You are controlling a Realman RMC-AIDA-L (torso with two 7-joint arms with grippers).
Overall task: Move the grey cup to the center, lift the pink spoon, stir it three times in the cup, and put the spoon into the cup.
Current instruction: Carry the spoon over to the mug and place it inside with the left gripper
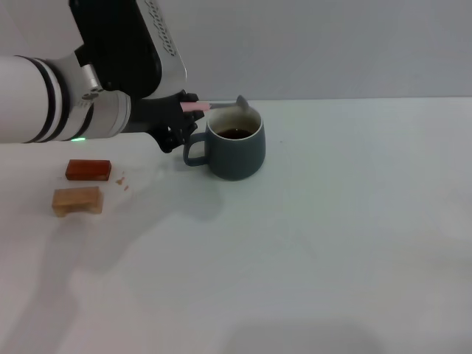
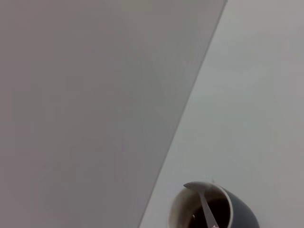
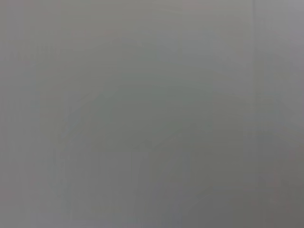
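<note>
At the far left of the head view two small blocks lie on the white table [image 1: 354, 243]: a red-brown block [image 1: 88, 169] and, just in front of it, a tan wooden block [image 1: 77, 200], close together but apart. A few reddish specks [image 1: 123, 182] dot the tabletop beside them.

Next comes the left arm, reaching in from the left edge, its white forearm showing a green light. Its left gripper [image 1: 188, 112] hangs just left of the grey cup [image 1: 236, 145], higher than the rim, and its dark fingers [image 1: 177, 118] are clamped on the pale pink handle of the pink spoon [image 1: 214, 106]. The spoon is held nearly flat above the cup — handle end in the gripper, metal bowl over the far rim.

The grey cup stands upright near the back middle of the table, loop handle turned toward the gripper, dark liquid inside.

The left wrist view adds what the head view hides: looking down into the grey cup [image 2: 242, 209], the cream inner wall is plain, and the pink spoon [image 2: 205, 202] shows only its metal neck and bowl, the bowl held in the air above the cup. That arm's own fingers do not appear there.

The right wrist view is a blank grey field; the right gripper is nowhere to be seen.
</note>
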